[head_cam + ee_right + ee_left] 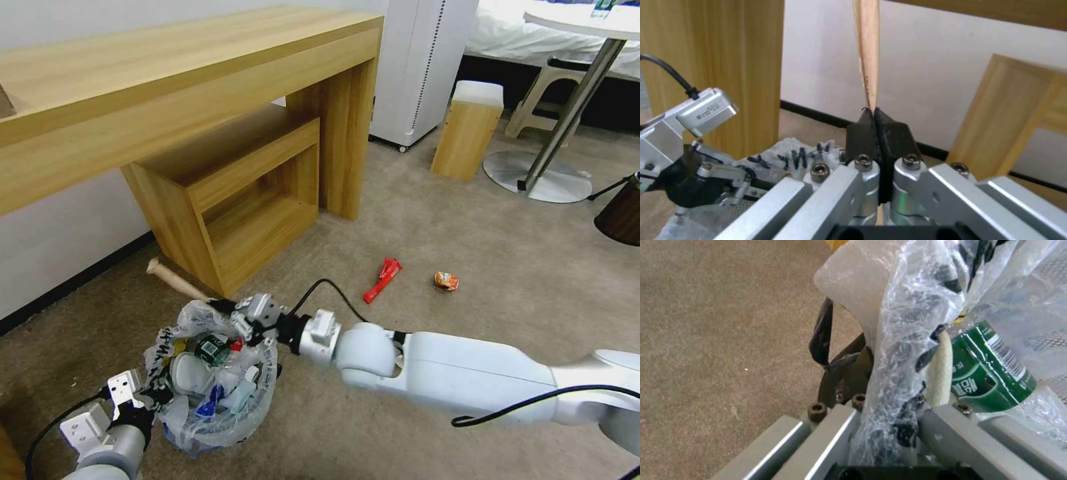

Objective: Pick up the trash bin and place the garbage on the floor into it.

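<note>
Tan paper wrapper clamped in right gripper point(880, 125); left gripper point(889, 426) pinches trash bin point(213, 427) liner (lettering unreadable).

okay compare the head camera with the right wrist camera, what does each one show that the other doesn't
Head view alone: the red wrapper and orange wrapper on the carpet, and the green bottle among the litter in the bin.

Right wrist view alone: the jaws pressed tight on the tan wrapper, close up.

Both: the right gripper holding the tan wrapper above the bin's far edge, the bag's black lettering, the wooden desk.
</note>
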`<state>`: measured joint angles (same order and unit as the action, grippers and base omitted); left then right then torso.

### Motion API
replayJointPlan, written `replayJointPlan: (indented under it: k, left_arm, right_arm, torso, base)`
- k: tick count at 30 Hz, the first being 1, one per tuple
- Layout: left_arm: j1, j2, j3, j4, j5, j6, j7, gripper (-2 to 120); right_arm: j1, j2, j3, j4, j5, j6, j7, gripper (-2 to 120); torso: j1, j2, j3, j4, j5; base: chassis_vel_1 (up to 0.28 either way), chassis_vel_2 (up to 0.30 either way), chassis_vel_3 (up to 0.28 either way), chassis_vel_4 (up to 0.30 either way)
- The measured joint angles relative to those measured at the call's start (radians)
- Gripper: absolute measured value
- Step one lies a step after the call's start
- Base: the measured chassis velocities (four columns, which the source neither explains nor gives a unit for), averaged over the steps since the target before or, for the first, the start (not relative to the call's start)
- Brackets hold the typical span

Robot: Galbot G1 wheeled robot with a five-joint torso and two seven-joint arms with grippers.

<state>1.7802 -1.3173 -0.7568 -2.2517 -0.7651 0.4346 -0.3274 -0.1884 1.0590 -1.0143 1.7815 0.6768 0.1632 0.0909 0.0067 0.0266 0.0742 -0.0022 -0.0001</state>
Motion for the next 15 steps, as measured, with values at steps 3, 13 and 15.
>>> replayJointPlan:
  k: [3,13,15]
  left_arm:
    - [0.002,0.0,-0.002,-0.001,0.0,0.0,0.0,0]
    - [0.005,0.001,-0.01,-0.004,-0.001,-0.003,0.0,0]
    - [0.005,0.0,-0.011,-0.004,-0.001,-0.004,0.0,0]
  right_arm:
    - [-0.003,0.032,-0.01,-0.025,-0.009,0.005,0.0,0]
    - [-0.033,0.118,-0.055,-0.103,-0.053,0.021,0.004,0]
    - [-0.038,0.125,-0.063,-0.111,-0.059,0.022,0.006,0]
  torso:
    - [0.0,0.0,0.0,-0.0001,-0.0001]
    - [0.0,0.0,0.0,-0.0001,0.0]
    - [0.0,0.0,0.0,-0.0001,0.0]
  base:
    - [0.0,0.0,0.0,0.0]
    - [0.0,0.0,0.0,0.0]
    - [0.0,0.0,0.0,0.0]
